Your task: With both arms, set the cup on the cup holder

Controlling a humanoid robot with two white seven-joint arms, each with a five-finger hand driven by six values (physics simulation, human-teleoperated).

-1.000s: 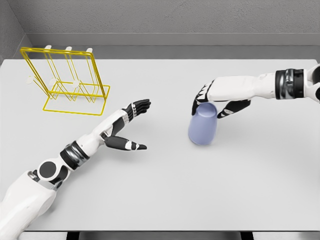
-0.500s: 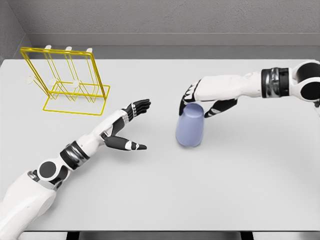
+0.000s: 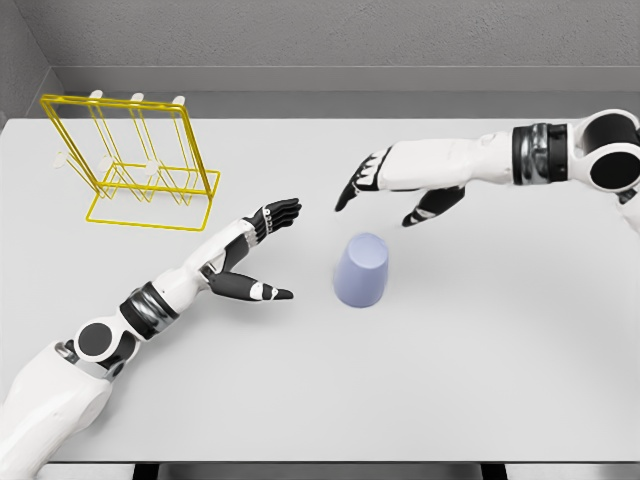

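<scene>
Right robot hand (image 3: pixel 385 195): fingers spread, empty, hovering above and just behind the cup (image 3: pixel 361 270), not touching it.

Left robot hand (image 3: pixel 256 254): open, palm turned inward toward the cup, thumb forward, holding nothing; sits left of the cup with bare table (image 3: pixel 480 370) between.

Cup: lavender, upside down on the table near centre, standing roughly upright with a slight lean, long axis near vertical.

Both hands are near it; which is nearer I cannot tell.

Holder (image 3: pixel 130 165): yellow wire rack, far left rear corner, well apart from the cup. Judgement: left side is the natural route there.
</scene>
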